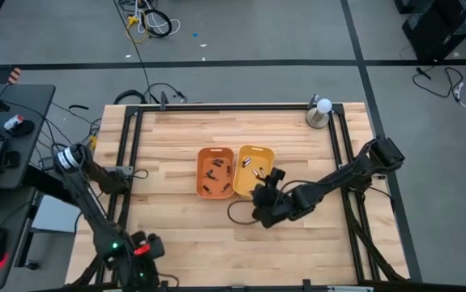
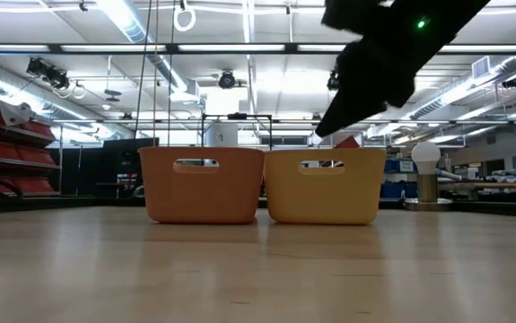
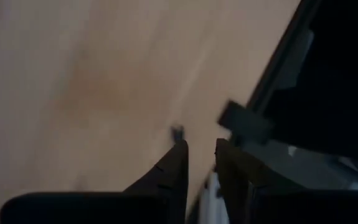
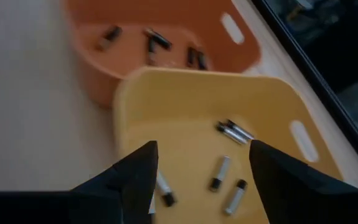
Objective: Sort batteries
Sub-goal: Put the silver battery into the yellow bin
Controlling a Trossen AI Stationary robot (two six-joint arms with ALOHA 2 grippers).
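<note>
Two plastic trays stand side by side mid-table: an orange tray (image 1: 215,172) (image 4: 160,43) and a yellow tray (image 1: 254,169) (image 4: 228,143). Several small dark batteries (image 4: 157,38) lie in the orange tray. Several silvery, dark-tipped batteries (image 4: 219,173) lie on the yellow tray's floor. My right gripper (image 1: 269,182) (image 4: 203,180) hangs open and empty over the yellow tray's near part. My left gripper (image 1: 131,172) (image 3: 200,158) moves fast over the table's near left part above bare wood, with a narrow gap between its fingers.
A metal cup with a white ball (image 1: 322,109) (image 2: 426,175) stands at the far right corner. A black frame rail (image 1: 127,162) runs along the table's edges. A black cable (image 1: 237,212) loops on the wood near the right arm. Bare wood lies left of and near the trays.
</note>
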